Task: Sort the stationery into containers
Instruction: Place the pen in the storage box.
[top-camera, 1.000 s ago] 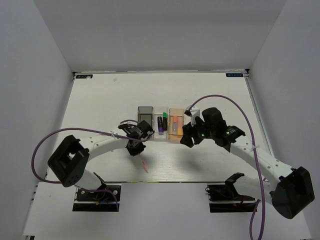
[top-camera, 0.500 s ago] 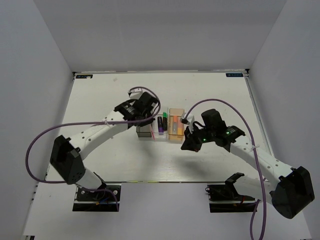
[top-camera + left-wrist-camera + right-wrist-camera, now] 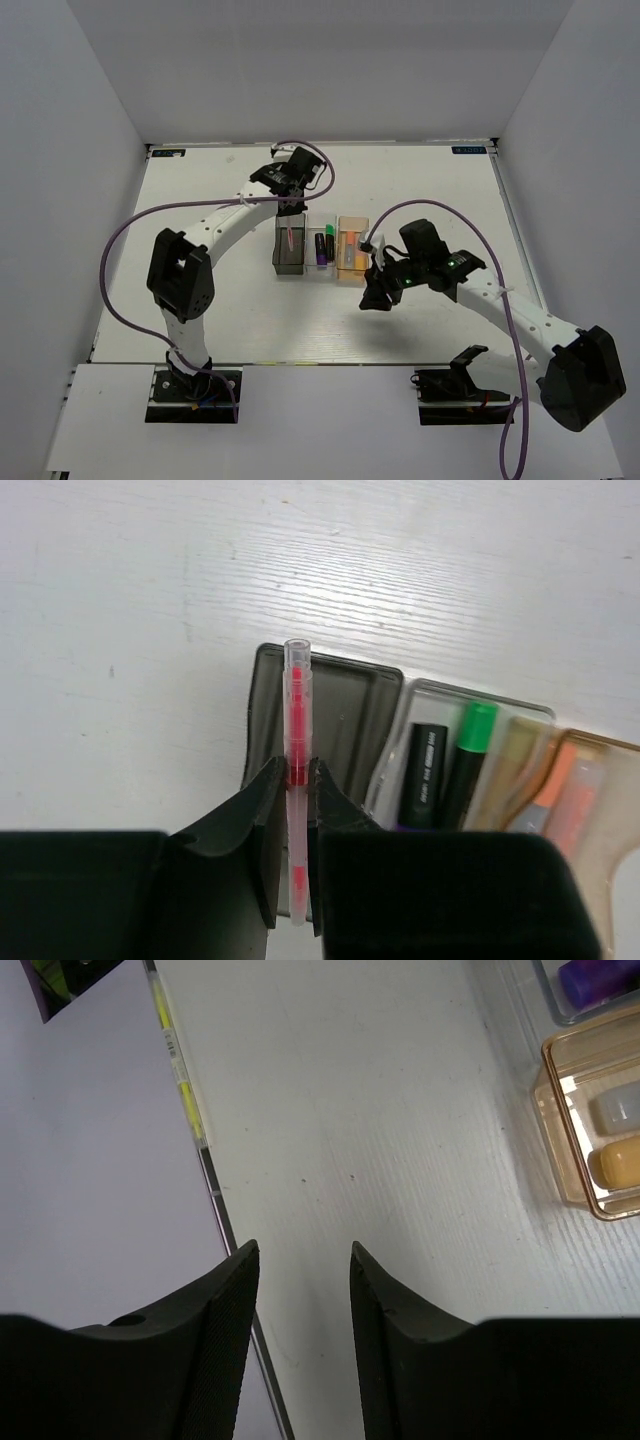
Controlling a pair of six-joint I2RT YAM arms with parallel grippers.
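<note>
1. Bright, even, diffuse light fills the white enclosure; the tabletop (image 3: pixel 450 200) reads near-white without hard glare.
2. Soft, faint shadows lie under both arms, the broadest toward the tabletop's near edge.
3. In the left wrist view the pink pen (image 3: pixel 297 730) is sharp, and the foreground along the bottom is featureless black.
4. In the right wrist view the orange bin (image 3: pixel 556 1130) shows bright rim highlights, and the dark foreground looks slightly soft.

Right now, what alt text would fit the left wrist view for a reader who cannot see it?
The left gripper pinches a thin pink pen over the dark grey bin; the neighbouring clear bin holds a green-capped highlighter.
</note>
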